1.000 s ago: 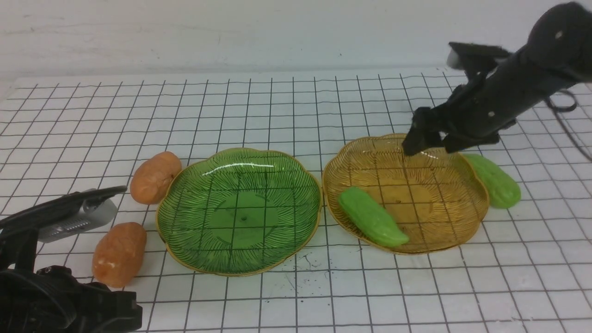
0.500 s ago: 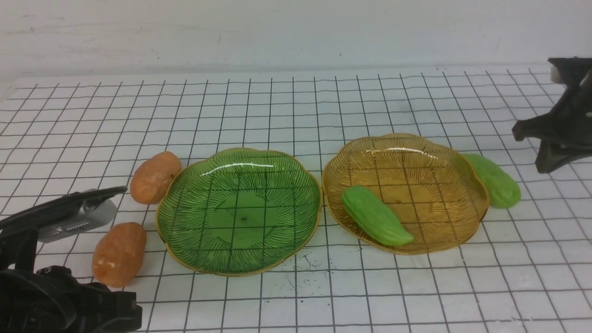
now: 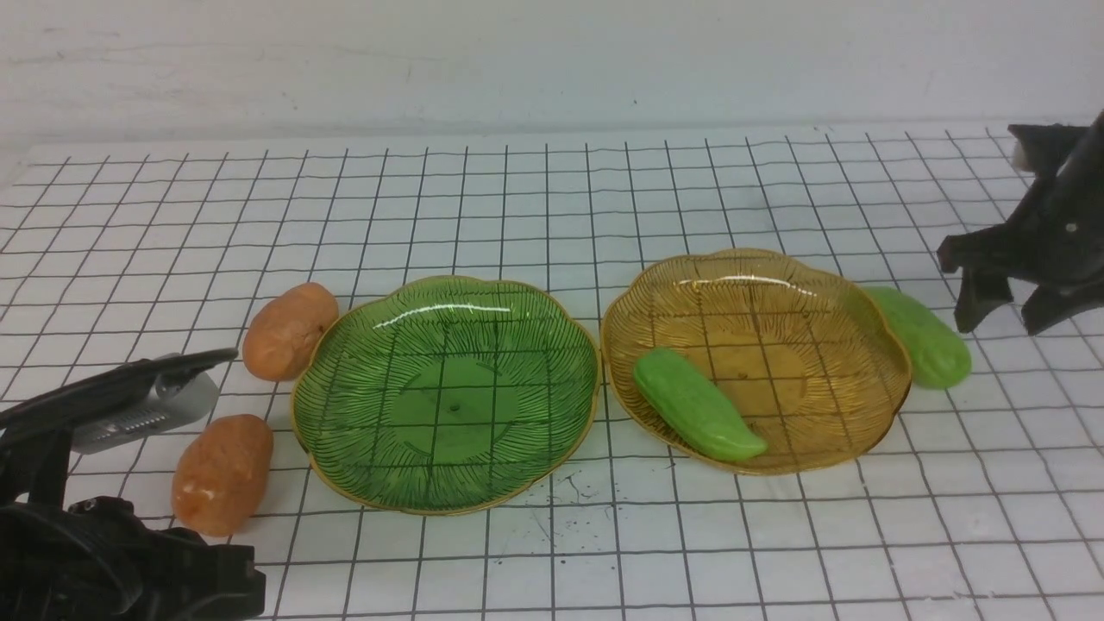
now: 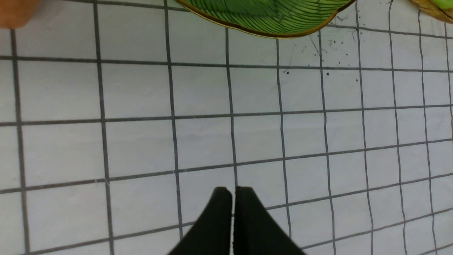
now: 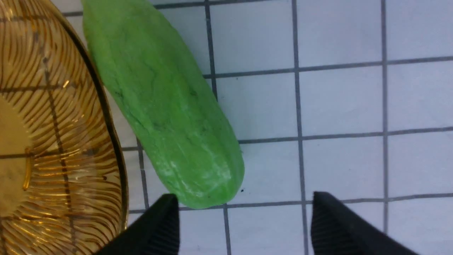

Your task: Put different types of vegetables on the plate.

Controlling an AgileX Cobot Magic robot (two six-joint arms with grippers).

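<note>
Two orange-brown potatoes (image 3: 290, 331) (image 3: 223, 473) lie on the table left of the empty green plate (image 3: 345, 362). One light green cucumber (image 3: 699, 404) lies inside the amber plate (image 3: 828, 345). A second cucumber (image 3: 923, 336) (image 5: 166, 106) lies on the table against that plate's right rim. My right gripper (image 3: 1000, 326) (image 5: 244, 198) hangs open and empty just right of this cucumber, its fingers near the cucumber's blunt end. My left gripper (image 4: 233, 189) is shut on nothing, low over the table at the front left.
The left arm (image 3: 86, 535) fills the front left corner, close to the nearer potato. The green plate's front rim (image 4: 265, 21) and a bit of potato (image 4: 14, 10) show in the left wrist view. A white wall stands behind the gridded table.
The right arm pulled back from over the amber plate to the right edge, then came slightly left and lower beside the outer cucumber. The cucumber in the plate shifted a little. The left arm stayed still.
</note>
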